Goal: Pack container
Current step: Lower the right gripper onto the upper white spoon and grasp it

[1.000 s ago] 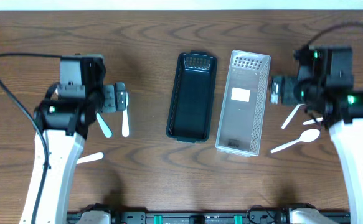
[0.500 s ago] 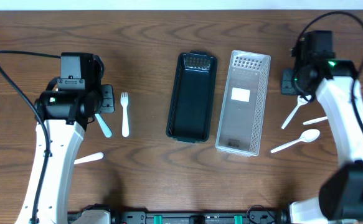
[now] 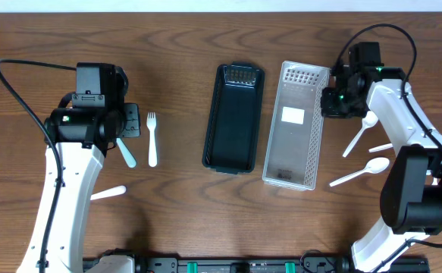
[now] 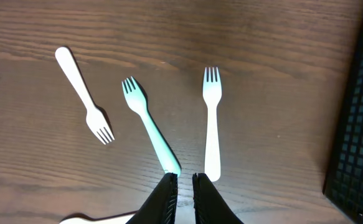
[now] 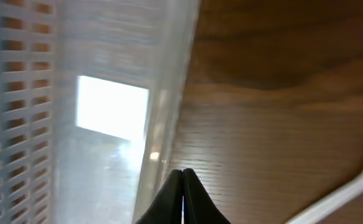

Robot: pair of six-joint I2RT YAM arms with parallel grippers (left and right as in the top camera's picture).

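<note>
A black container (image 3: 234, 117) lies at the table's centre with a clear perforated container (image 3: 296, 125) beside it on the right. My left gripper (image 3: 134, 121) is shut and empty, hovering just left of a white fork (image 3: 152, 140). The left wrist view shows the shut tips (image 4: 183, 179) above the handle ends of a mint fork (image 4: 150, 134) and that white fork (image 4: 212, 124); another white fork (image 4: 84, 96) lies further left. My right gripper (image 3: 328, 101) is shut and empty at the clear container's right rim (image 5: 162, 124).
Right of the clear container lie two white spoons and another white utensil (image 3: 381, 147). A white utensil (image 3: 108, 192) lies near the left arm's base. The black container's edge (image 4: 362, 124) shows at the right of the left wrist view.
Both grippers have gone from open to shut. The right gripper swung away from the utensils, down and left to the clear container's rim. The left gripper stayed just left of the white fork.
</note>
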